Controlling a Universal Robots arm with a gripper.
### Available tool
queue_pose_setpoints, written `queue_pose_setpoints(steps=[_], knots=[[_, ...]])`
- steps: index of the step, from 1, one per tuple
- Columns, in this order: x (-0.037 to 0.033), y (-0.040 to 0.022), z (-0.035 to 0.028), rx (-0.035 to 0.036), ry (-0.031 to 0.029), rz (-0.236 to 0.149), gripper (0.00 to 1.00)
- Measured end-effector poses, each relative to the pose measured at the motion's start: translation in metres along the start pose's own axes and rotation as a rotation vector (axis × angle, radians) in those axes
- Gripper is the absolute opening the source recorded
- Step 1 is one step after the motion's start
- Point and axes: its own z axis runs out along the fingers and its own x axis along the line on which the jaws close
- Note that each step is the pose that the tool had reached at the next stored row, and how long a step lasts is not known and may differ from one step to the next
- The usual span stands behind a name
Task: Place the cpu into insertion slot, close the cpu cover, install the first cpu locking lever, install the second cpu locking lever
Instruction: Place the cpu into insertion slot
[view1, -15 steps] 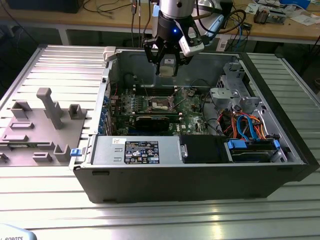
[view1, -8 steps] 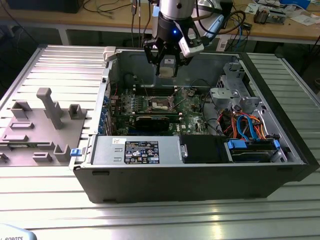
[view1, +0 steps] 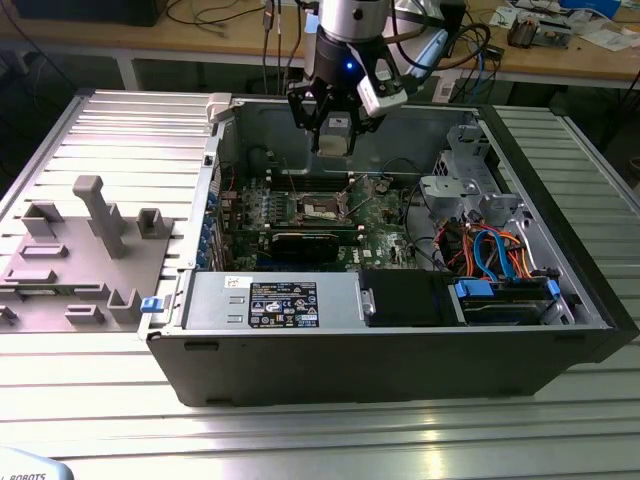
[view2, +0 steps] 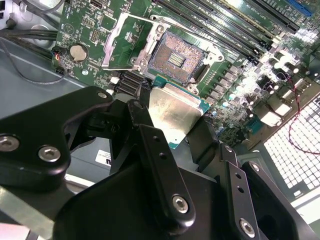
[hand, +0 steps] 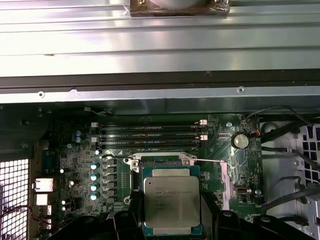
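I have the black gripper (view2: 175, 122) clamped on the cpu (view2: 172, 115), a small flat square chip with a dull silver-grey metal top. A black finger (view2: 150, 140) bears on each of two opposite edges.

The move turns on the insertion slot (view2: 176, 56), the small square dark socket recess edged in silvery metal on the green circuit board (view2: 90, 30). It lies beneath the chip, and the two are apart. In the exterior view the gripper (view1: 335, 140) hangs above the slot (view1: 322, 207) with open air between them.

In the first wrist view the cpu (hand: 171, 205) covers most of the slot. Only the slot's metal edge nearest the long black memory sockets (hand: 150, 132) shows past it. The chip's edges look square to that frame and its face about level with the board, so I judge the slot to lie nearly straight down from the chip, offset slightly toward the memory sockets.

The cpu cover (view2: 120, 40), a thin silvery metal frame plate with a square window, stands swung open. It is on the slot's side toward the round silver coin battery (view2: 76, 51), leaving the slot bare.
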Motion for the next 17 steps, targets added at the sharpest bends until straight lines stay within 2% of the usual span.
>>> queue_pose_setpoints(steps=[17], knots=[[0.0,-0.0003,0.0037,0.0,0.0,0.0,0.54]])
